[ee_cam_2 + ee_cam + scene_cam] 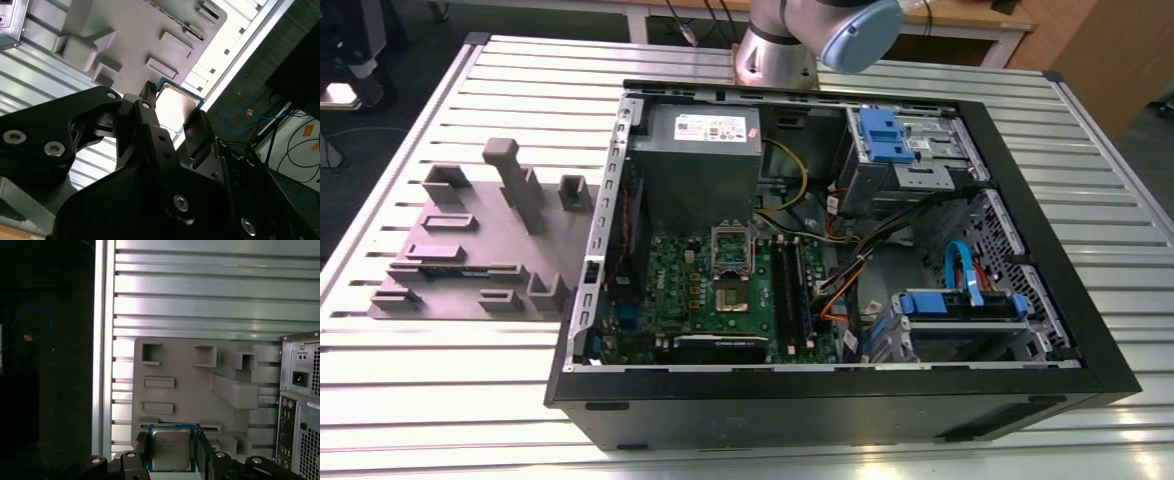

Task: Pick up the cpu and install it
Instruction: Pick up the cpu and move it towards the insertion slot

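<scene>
Cpu (171, 449) is clamped by two opposite edges between the black fingers (141, 444) of the hand (172, 448), which is narrowed onto it and holding it; the silvery top shows in both wrist views. It hangs clear above one edge of the grey moulded tray (185, 365). The tray lies on the slatted metal counter (200, 290). At the exterior view's left the tray sits just beside the open computer case (854, 410), with the motherboard (707, 300) exposed. The arm (781, 50) is at upper centre of the frame.
</scene>
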`<state>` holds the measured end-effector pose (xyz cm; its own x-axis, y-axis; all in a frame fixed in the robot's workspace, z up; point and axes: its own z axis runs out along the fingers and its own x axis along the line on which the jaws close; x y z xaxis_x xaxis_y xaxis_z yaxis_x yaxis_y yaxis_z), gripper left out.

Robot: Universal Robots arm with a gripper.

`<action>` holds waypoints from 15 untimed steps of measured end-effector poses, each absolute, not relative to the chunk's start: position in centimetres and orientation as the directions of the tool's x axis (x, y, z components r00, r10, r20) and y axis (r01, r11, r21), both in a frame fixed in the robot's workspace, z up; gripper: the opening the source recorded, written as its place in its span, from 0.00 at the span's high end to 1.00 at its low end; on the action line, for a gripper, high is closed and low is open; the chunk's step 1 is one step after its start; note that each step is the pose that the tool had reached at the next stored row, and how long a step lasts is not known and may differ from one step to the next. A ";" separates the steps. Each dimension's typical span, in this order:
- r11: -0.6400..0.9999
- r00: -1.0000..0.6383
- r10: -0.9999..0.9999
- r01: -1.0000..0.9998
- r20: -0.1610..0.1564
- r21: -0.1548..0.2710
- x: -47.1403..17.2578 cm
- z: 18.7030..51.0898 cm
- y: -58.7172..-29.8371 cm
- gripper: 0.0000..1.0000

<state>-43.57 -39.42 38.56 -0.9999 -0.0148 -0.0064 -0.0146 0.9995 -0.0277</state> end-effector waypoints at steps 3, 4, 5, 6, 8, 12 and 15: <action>1.000 -1.000 -0.015 -0.015 -0.006 -0.028 -43.4 38.6 -39.4 0.53; 1.000 -1.000 -0.015 -0.015 -0.006 -0.028 -43.4 38.6 -39.4 0.53; 1.000 -1.000 -0.015 -0.015 -0.006 -0.028 -43.4 38.6 -39.4 0.53; 1.000 -1.000 -0.015 -0.015 -0.006 -0.028 -43.3 38.6 -39.4 0.53; 1.000 -1.000 -0.015 -0.015 -0.006 -0.028 -43.2 38.6 -39.4 0.53; 1.000 -1.000 -0.015 -0.015 -0.006 -0.028 -43.1 38.6 -39.4 0.53; 1.000 -1.000 -0.015 -0.015 -0.006 -0.028 -43.1 38.6 -39.4 0.53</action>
